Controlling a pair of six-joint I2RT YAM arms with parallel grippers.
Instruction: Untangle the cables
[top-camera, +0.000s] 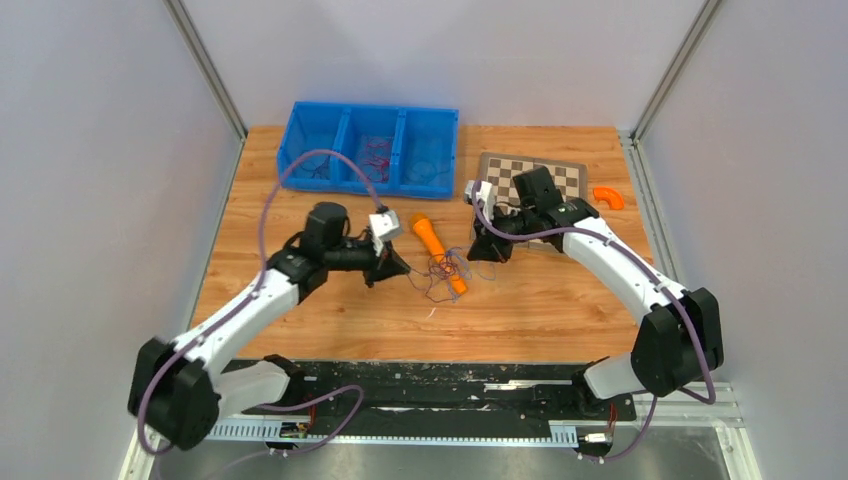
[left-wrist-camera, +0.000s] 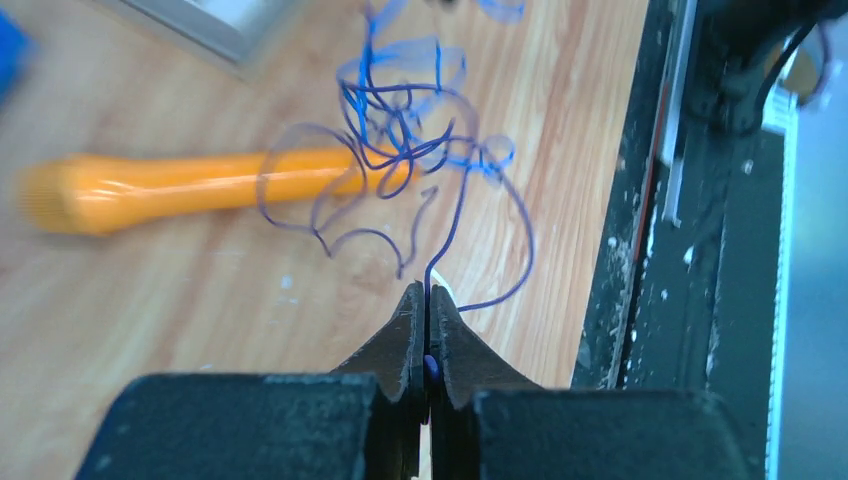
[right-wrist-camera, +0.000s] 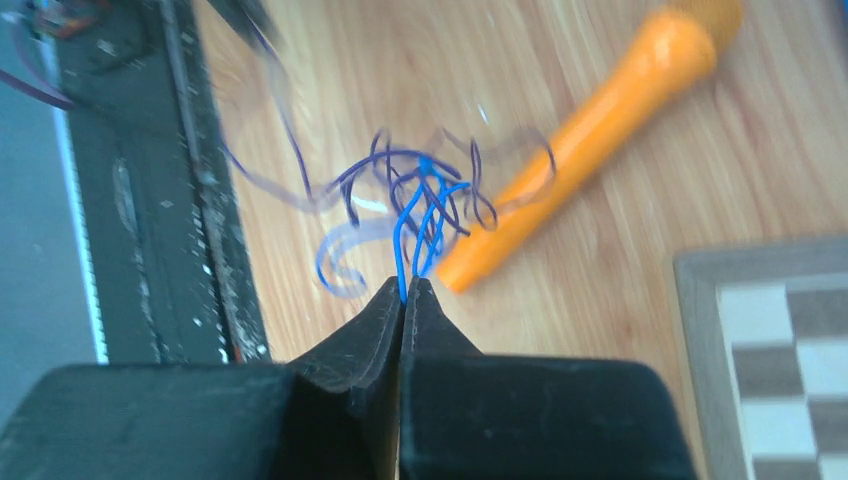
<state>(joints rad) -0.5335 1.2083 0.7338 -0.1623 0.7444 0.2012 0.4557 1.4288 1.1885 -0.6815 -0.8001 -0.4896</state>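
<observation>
A tangled bunch of thin blue and dark purple cables hangs between my two grippers above the wooden table, over an orange stick. My left gripper is shut on a dark purple cable; the strand runs out of its tips up into the tangle. My right gripper is shut on a bright blue cable at its tips, and that strand leads into the same tangle. More red and purple cables lie in the blue bin's compartments.
An orange stick lies on the table under the tangle. A blue three-compartment bin stands at the back. A chessboard and an orange curved piece lie at the back right. The black front rail runs along the near edge.
</observation>
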